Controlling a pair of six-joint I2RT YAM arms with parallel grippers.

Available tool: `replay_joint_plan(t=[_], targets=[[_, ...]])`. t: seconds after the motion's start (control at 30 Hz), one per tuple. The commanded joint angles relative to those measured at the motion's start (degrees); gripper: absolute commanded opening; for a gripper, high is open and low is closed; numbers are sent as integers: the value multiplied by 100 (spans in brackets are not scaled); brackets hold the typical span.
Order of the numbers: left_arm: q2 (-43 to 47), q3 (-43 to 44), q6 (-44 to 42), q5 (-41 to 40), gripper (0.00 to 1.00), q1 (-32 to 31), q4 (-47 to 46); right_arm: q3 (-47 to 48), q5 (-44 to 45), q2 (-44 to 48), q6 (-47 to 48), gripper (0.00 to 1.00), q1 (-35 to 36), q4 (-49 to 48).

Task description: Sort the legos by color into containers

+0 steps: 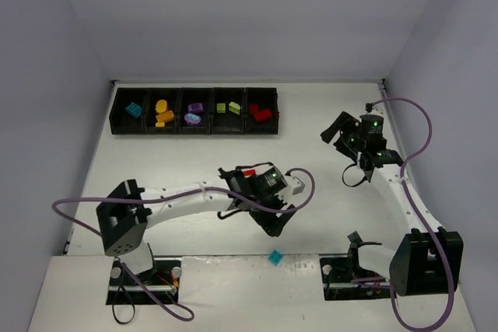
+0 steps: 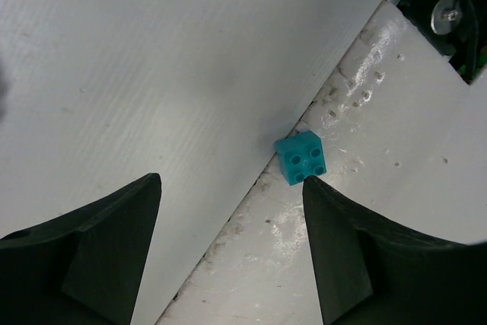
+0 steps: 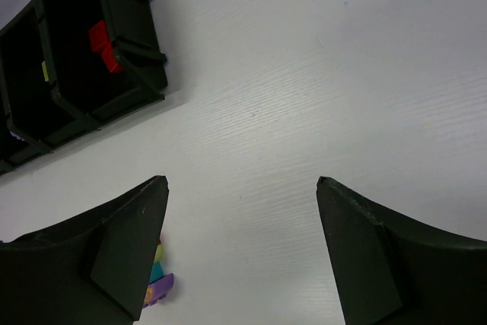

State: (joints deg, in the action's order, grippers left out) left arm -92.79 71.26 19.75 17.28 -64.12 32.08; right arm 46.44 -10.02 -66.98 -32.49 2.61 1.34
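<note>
- Containers (image 1: 194, 131): a row of five joined black open-top bins near the far left corner of the table (image 1: 194, 161), running along its far edge.
- First bin from the left: one teal brick (image 1: 134, 109).
- Second bin: orange bricks (image 1: 162, 112), several lying close together.
- Third bin: purple bricks (image 1: 194, 117).
- Fourth bin: two lime green bricks (image 1: 227, 107), side by side.
- Fifth bin, the right end: red bricks (image 1: 261, 111).
- Loose teal brick (image 2: 302, 157): outside the bins, at the near edge of the table between the two arm bases. The left wrist view shows it studs up, on the seam where the table meets a glossy white strip (image 2: 396, 150). The top view shows only a small teal spot there.
- Left gripper (image 2: 232, 184): claw wide, nothing in it, hanging above the loose teal brick and clear of it.
- Right gripper (image 3: 242, 184): claw wide, nothing in it, over bare table to the right of the containers.
- Right wrist view only: a small cluster of lime, teal and purple bricks (image 3: 157, 283) peeks out beside one finger, mostly hidden.
- Top view only: a red piece (image 1: 249, 172) at the left arm's wrist, partly covered. Whether it is a brick cannot be told.
</note>
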Motion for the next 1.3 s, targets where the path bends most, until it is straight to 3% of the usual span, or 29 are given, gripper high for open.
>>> replay_joint_plan(t=[0.0, 0.17, 0.63, 0.97, 1.0, 1.03, 1.13, 1.17, 1.27], targets=[[-159, 361, 800, -777, 69, -364, -114, 32, 229, -43, -231, 76, -50, -161], [-625, 687, 1329, -1551, 77, -1014, 281, -3, 238, -139, -293, 76, -85, -161], [-1135, 582, 2077, -1578, 78, -1586, 370, -205, 44, -122, -267, 76, -85, -161], [-1461, 661, 2314, -1631, 67, -1762, 704, -231, -26, -166, -302, 76, -85, -161], [-1504, 652, 2332, -1640, 64, -1753, 704, -231, -26, -175, -302, 76, -77, -161], [-1514, 634, 2332, -1622, 49, -1753, 704, -240, -9, -184, -302, 76, -85, -161], [-1496, 626, 2314, -1649, 21, -1762, 704, -258, -17, -166, -310, 76, -85, -161], [-1444, 617, 2314, -1675, 5, -1762, 712, -266, -17, -157, -311, 76, -85, -161], [-1286, 564, 2288, -1903, 0, -1762, 712, -284, -26, -149, -337, 76, -85, -161]])
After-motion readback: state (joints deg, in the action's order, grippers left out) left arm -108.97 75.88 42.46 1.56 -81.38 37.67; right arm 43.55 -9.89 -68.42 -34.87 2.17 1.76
